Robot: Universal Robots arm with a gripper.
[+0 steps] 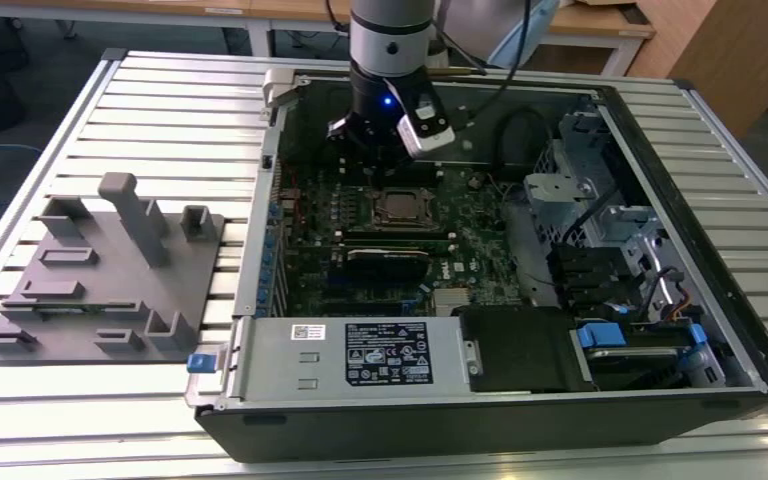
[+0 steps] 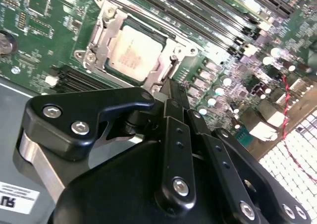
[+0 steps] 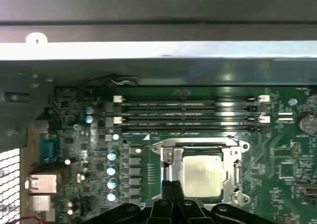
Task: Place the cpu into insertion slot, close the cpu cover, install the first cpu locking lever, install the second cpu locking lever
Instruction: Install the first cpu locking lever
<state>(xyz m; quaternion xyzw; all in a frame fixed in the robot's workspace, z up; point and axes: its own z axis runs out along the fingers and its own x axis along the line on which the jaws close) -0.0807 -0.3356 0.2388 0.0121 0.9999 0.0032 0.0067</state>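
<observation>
1. Inside the open computer case (image 1: pixel 491 425), which lies on a slatted metal surface (image 1: pixel 157 110), the arm (image 1: pixel 387 40) reaches down over the green motherboard (image 1: pixel 478 250).
2. The cpu (image 3: pixel 203 172) sits flat in the insertion slot (image 2: pixel 91 55), with its silver-grey metal top facing up.
3. The cpu cover (image 3: pixel 172 165) lies down around the chip as a silvery frame, and the chip's top shows through its cut-out middle.
4. The claw (image 3: pixel 172 187) is closed, with its two black fingertips pressed together side by side and nothing seen between them.
5. In both wrist views the tips stand just beside one edge of the cover's frame, near a corner of the socket. Whether they touch the metal cannot be told.
6. Whether either locking lever is latched cannot be made out.
7. Long black memory slots (image 3: pixel 190 116) run parallel to one side of the socket, close beside it.
8. In the exterior view, the socket lies near the middle of the board, directly under the arm's wrist.
9. A grey labelled power supply (image 1: pixel 357 352) fills the near end of the case.
10. A grey fixture (image 1: pixel 91 280) with upright posts rests on the surface outside the case, on the exterior view's left and well apart from the socket.
</observation>
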